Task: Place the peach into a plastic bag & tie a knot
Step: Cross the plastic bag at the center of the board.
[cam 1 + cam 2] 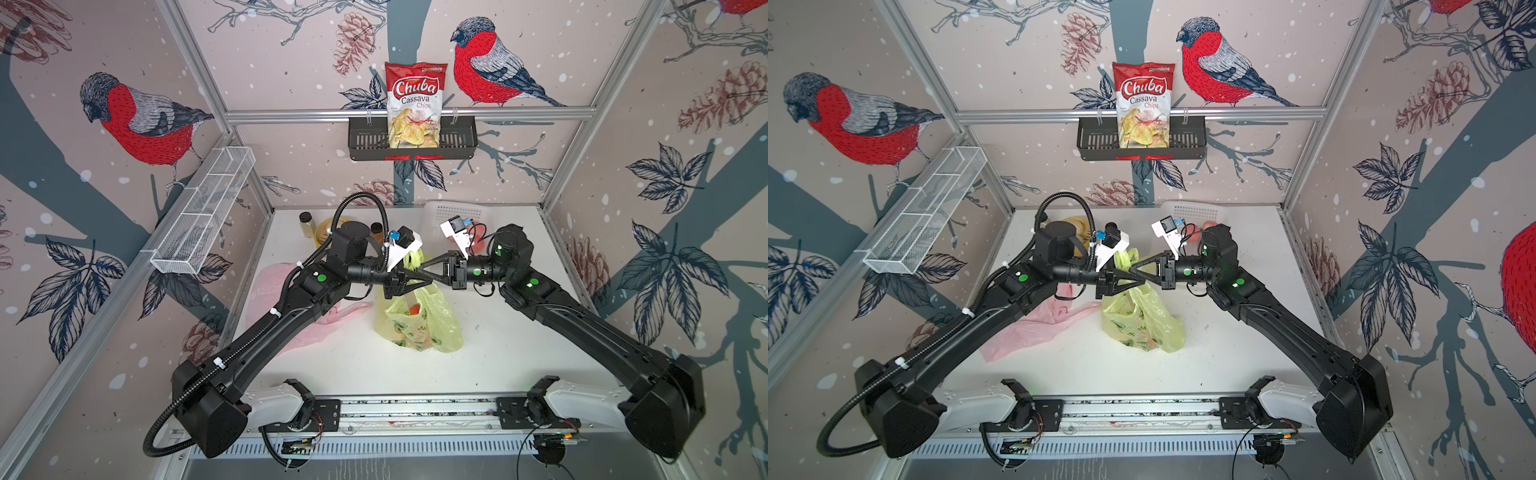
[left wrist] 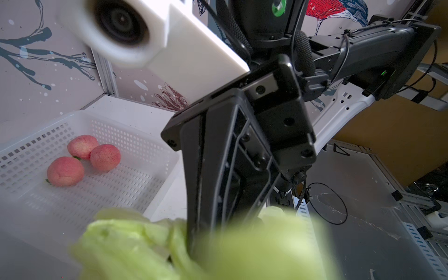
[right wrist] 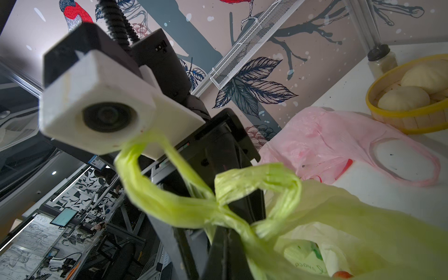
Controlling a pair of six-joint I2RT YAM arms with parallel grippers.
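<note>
A yellow-green plastic bag (image 1: 432,328) (image 1: 1150,324) sits mid-table, and a peach (image 1: 415,309) (image 3: 341,275) shows inside it. Its two handles (image 3: 257,174) are twisted across each other above the bag's mouth. Both grippers meet tip to tip right over that crossing. My right gripper (image 1: 417,272) (image 3: 228,232) is shut on a handle strand. My left gripper (image 1: 424,282) faces it; in the right wrist view its fingers (image 3: 254,189) stand apart around the strands. In the left wrist view the blurred bag (image 2: 254,247) hides the left jaws.
A white basket (image 2: 135,126) (image 1: 453,212) holding three more peaches (image 2: 65,171) stands at the back right. A pink bag (image 1: 291,299) (image 3: 327,145) lies left of the green one. A yellow bowl of buns (image 3: 412,116) and jars (image 1: 306,222) sit at the back left.
</note>
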